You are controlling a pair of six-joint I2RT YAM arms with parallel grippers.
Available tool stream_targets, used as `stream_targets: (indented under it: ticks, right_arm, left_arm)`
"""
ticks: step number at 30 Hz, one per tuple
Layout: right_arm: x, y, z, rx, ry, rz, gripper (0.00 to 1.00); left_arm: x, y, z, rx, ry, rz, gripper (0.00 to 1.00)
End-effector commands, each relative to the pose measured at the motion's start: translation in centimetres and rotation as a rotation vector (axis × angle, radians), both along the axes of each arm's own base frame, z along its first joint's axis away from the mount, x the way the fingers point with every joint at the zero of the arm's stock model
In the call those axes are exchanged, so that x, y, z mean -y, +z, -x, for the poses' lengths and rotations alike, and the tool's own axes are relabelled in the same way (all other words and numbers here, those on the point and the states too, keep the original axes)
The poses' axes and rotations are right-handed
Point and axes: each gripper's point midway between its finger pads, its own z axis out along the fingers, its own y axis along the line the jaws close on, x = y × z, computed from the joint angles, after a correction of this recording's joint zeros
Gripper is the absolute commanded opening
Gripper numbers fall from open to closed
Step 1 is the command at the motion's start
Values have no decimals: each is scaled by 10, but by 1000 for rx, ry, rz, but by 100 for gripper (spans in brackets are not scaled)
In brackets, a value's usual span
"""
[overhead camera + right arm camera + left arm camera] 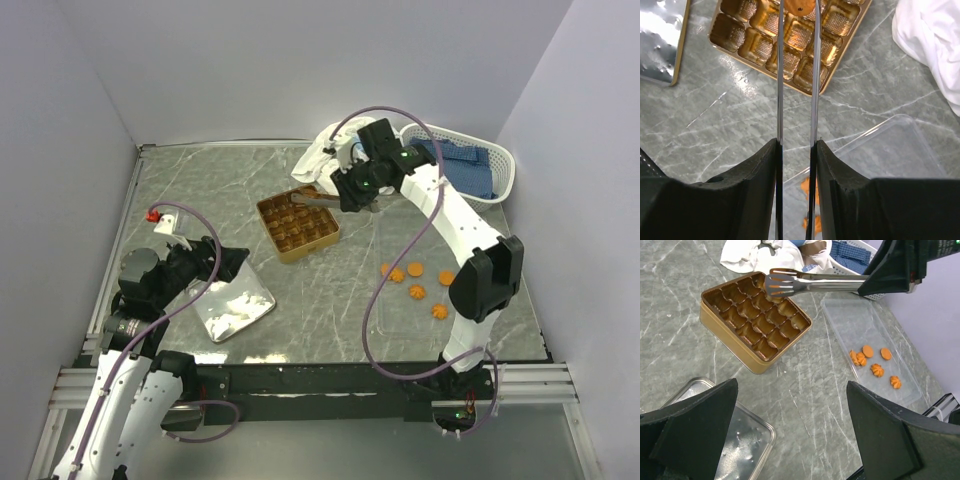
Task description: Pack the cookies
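Observation:
Several small orange cookies [416, 292] lie on a clear plastic tray [395, 320] at the right; they also show in the left wrist view [877, 370]. The square golden divided tin [297, 225] sits mid-table. My right gripper [355, 190] is shut on metal tongs [780, 75], whose tips reach over the tin's far corner [782, 285]. A brown cookie [801, 6] sits between the tong tips above the tin's cells [790, 40]. My left gripper [790, 385] is open and empty, above the table near a silver lid [235, 305].
A white cloth [320, 155] lies behind the tin. A white basket [505, 165] with blue cloth stands at the back right. A small red plug [153, 214] is on my left arm's wrist camera. Walls close in on three sides.

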Motion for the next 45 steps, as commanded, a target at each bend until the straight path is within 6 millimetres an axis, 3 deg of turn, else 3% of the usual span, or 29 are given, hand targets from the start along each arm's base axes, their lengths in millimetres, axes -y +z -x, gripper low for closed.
stream_targets:
  ticks: [1,19,32,45]
  right_arm:
    - [-10,13,-11,37,-10,1,37]
    - [-17,-13,-24,2,-19,63,42]
    - [-20,-19,-22,-6,-13,74,50]
    - [-19,1,-15,22,-8,47,52]
  left_arm:
    - [-2,9,-3,46,6,-4,96]
    - [-2,12,0,59,-3,0,97]
    - [-2,12,0,62,-4,1,96]
    - [-2,13,1,68,-2,2,96]
